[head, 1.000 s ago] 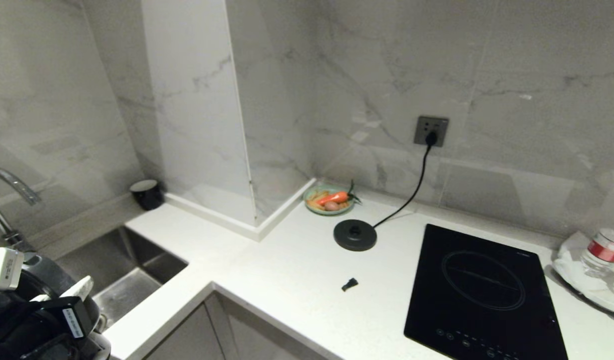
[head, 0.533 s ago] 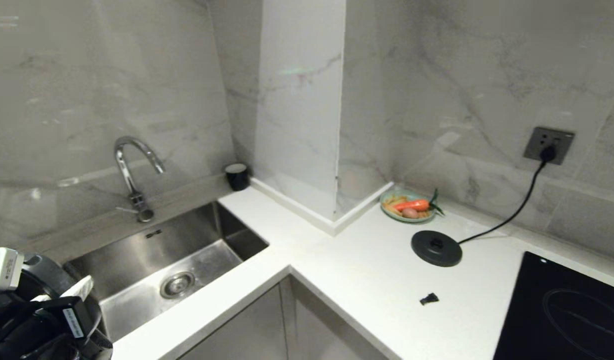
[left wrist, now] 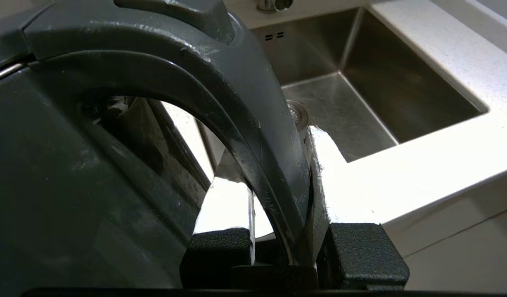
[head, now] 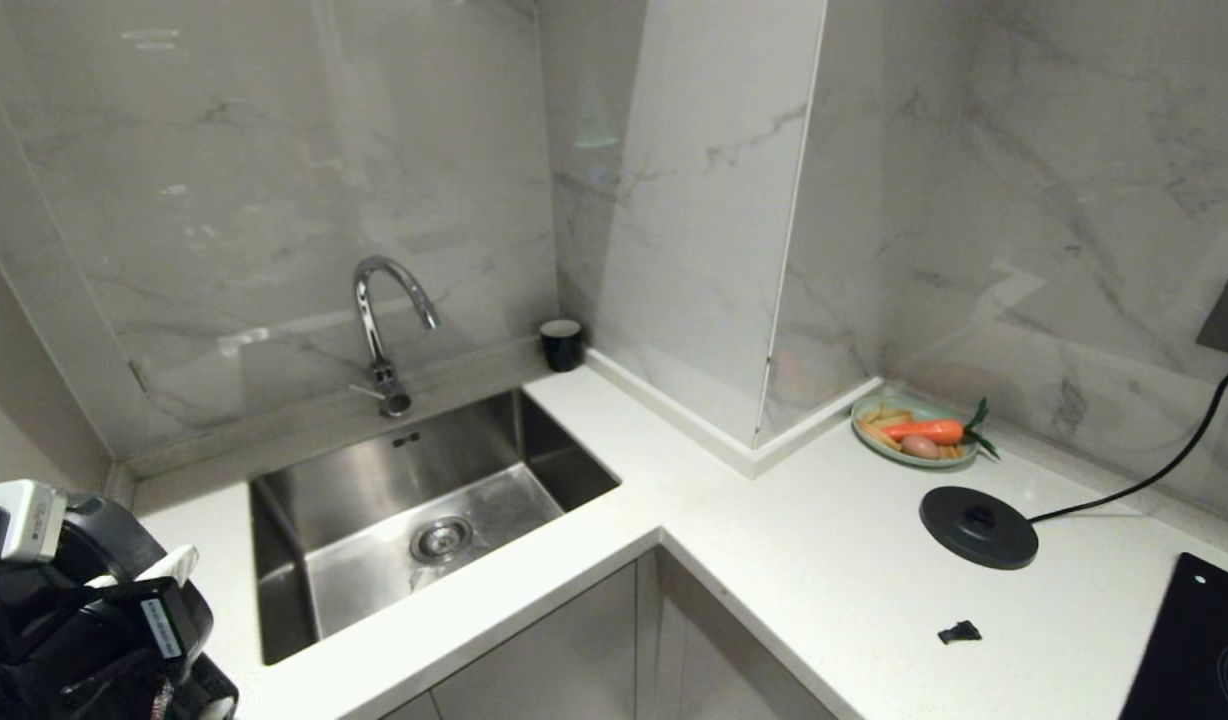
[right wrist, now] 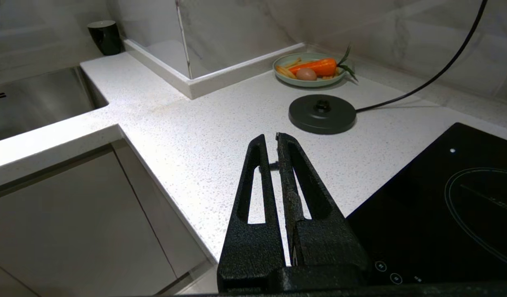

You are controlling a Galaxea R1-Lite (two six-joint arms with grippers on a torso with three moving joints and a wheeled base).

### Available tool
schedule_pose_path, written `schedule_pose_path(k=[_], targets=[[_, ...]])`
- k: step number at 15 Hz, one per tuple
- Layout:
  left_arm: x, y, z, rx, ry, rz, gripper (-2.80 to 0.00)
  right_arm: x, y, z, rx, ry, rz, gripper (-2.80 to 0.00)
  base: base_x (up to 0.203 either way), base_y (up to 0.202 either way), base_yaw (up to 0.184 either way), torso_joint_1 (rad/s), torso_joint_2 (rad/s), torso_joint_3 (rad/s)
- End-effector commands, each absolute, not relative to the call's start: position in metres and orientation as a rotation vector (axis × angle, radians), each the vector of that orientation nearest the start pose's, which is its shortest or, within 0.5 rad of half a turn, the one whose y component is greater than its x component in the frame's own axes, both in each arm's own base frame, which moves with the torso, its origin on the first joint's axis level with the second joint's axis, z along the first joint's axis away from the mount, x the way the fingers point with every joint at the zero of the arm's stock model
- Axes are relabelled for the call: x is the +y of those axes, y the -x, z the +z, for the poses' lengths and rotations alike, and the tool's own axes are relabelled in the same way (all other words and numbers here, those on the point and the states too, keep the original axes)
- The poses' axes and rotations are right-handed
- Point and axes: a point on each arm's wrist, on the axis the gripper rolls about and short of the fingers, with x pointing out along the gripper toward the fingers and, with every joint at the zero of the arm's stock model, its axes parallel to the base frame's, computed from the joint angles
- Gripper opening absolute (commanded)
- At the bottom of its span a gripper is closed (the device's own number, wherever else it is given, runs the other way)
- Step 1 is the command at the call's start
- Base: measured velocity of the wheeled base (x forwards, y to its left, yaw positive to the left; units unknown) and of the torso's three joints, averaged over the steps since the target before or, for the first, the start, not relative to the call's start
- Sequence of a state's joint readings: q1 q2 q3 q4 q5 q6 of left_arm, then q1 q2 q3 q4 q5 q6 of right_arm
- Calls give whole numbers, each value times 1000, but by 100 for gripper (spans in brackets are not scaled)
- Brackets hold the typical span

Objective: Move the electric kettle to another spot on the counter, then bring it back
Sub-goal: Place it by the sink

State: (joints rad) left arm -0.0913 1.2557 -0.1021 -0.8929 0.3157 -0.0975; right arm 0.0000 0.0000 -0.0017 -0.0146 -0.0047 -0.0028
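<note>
The black electric kettle [head: 109,545] hangs at the bottom left of the head view, off its base disc. My left gripper [left wrist: 274,165] is shut on the kettle's loop handle [left wrist: 220,86], one finger inside the loop and one outside. The kettle's body [left wrist: 72,185] fills that side of the left wrist view, and the sink and the white counter [left wrist: 422,156] lie beyond it. My right gripper [right wrist: 270,138] is shut and empty, parked above the counter [right wrist: 204,136] near the hob. Neither the right arm nor its gripper shows in the head view.
A steel sink [head: 414,510] with a faucet [head: 379,320] is set in the counter [head: 774,560]. A black cup [head: 561,344] stands by the wall. The corded base disc [head: 978,526], a plate of vegetables [head: 914,432], a small black piece [head: 959,632] and the hob [head: 1199,640] lie to the right.
The head view has swung left: the sink and faucet came into view and the hob slid to the right edge. The kettle stays gripped at the bottom left.
</note>
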Motion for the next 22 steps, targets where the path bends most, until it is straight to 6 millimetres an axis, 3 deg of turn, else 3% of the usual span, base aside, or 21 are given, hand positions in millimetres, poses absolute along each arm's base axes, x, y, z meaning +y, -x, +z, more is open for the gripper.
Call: schedule_pose_path(k=[1,6,10,15,18,22], targets=[[-8,-163,134,243,47,235,-280,0,23,77,-17,3,-5,-280,0,0,0,0,0,0],[-28,-187,137,256,31,132,-280,0,23,77,-17,3,-5,-280,0,0,0,0,0,0],[-21,-235,126,298,26,198,-280,0,23,78,-15,3,-5,-280,0,0,0,0,0,0],[24,-310,84,213,18,366,-280,0,23,77,-16,3,-5,-280,0,0,0,0,0,0],[57,-329,81,139,-6,462,-280,0,23,78,-15,3,-5,-280,0,0,0,0,0,0],[73,-332,69,181,-65,500,-280,0,23,77,-17,3,-5,-280,0,0,0,0,0,0]])
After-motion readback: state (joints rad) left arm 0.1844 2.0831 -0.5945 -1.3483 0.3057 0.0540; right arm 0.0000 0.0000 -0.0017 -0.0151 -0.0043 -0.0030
